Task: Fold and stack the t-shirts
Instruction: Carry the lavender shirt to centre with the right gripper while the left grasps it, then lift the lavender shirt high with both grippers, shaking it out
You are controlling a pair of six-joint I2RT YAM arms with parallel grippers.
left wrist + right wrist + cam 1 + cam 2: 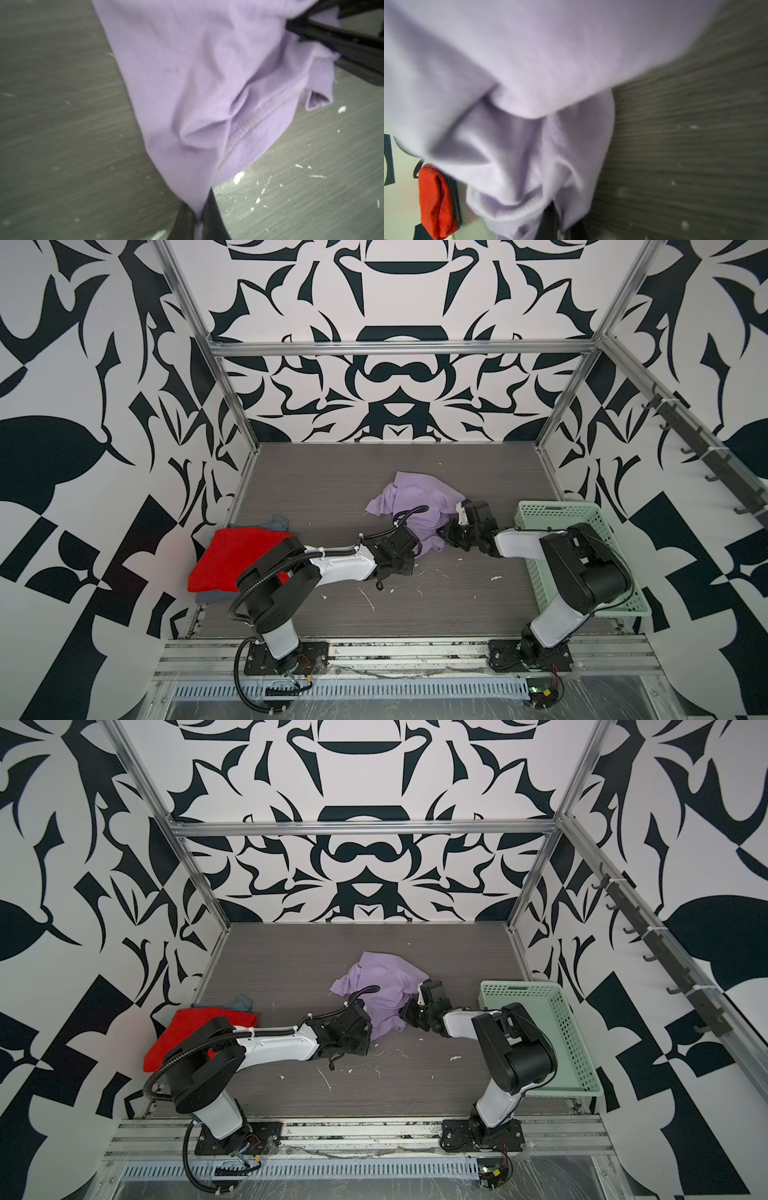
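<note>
A pale lavender t-shirt (415,499) (380,982) lies crumpled in the middle of the table. My left gripper (198,218) is shut on its near edge beside the ribbed collar, with cloth (187,83) pinched between the black fingers (214,214). From the right, my right gripper (560,226) is shut on a bunched fold of the same shirt (550,62). In both top views the two wrists meet at the shirt's near side, and both sets of jaws are hidden under them. A folded red t-shirt (232,560) (183,1036) rests on a grey-blue t-shirt (279,522) (243,1003) at the left.
A mint-green perforated basket (557,509) (519,987) stands at the right edge, partly under the right arm. White flecks dot the dark grey table (457,614). Metal frame posts and patterned walls close in the back and sides.
</note>
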